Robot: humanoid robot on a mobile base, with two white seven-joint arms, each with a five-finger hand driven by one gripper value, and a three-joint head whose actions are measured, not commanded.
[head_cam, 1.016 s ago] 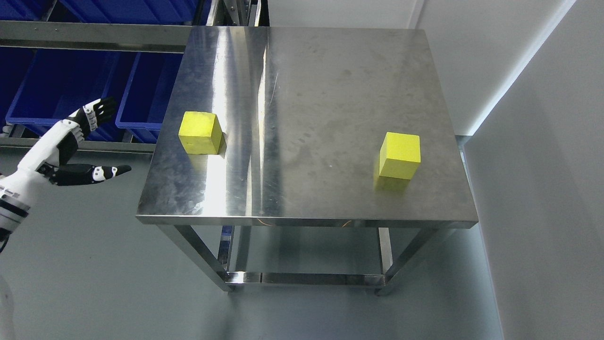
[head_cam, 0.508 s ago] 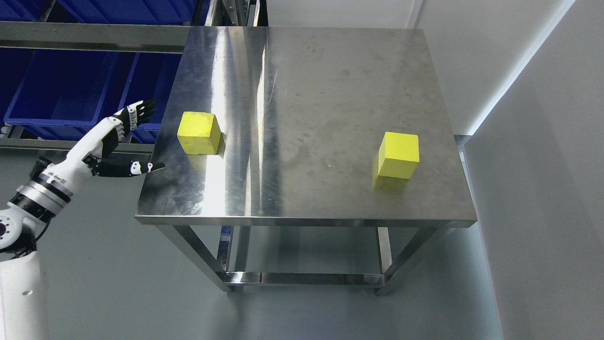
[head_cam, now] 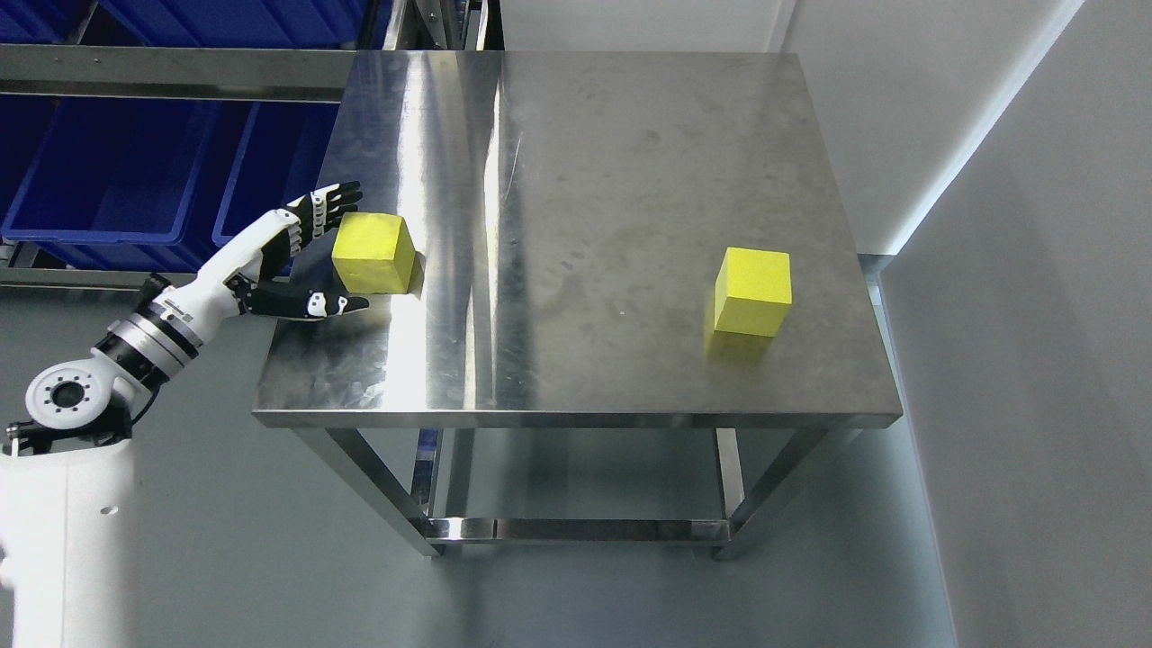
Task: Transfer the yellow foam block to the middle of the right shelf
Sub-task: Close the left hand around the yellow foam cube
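A square stainless-steel table (head_cam: 585, 162) with a scuffed, reflective top fills the middle of the head view, standing on a grey floor (head_cam: 225, 540) against pale walls (head_cam: 1017, 315) on the right. At the far left, a metal shelf rack (head_cam: 171, 74) holds dark blue plastic bins (head_cam: 108, 171). The robot's white left arm (head_cam: 135, 351) comes in from the lower left and reaches over the table's left edge. Its left hand (head_cam: 292, 261), white with black finger segments, is spread and grasps nothing: the fingers (head_cam: 328, 202) stretch out at the far-left side of a yellow foam block (head_cam: 372, 253), while the thumb (head_cam: 328, 304) points along the near side of the same block. Whether any fingertip touches the foam cannot be told. This block rests on the left part of the tabletop, close to the edge. A second yellow foam cube (head_cam: 753, 290) sits on the right part of the tabletop, well apart from the first.
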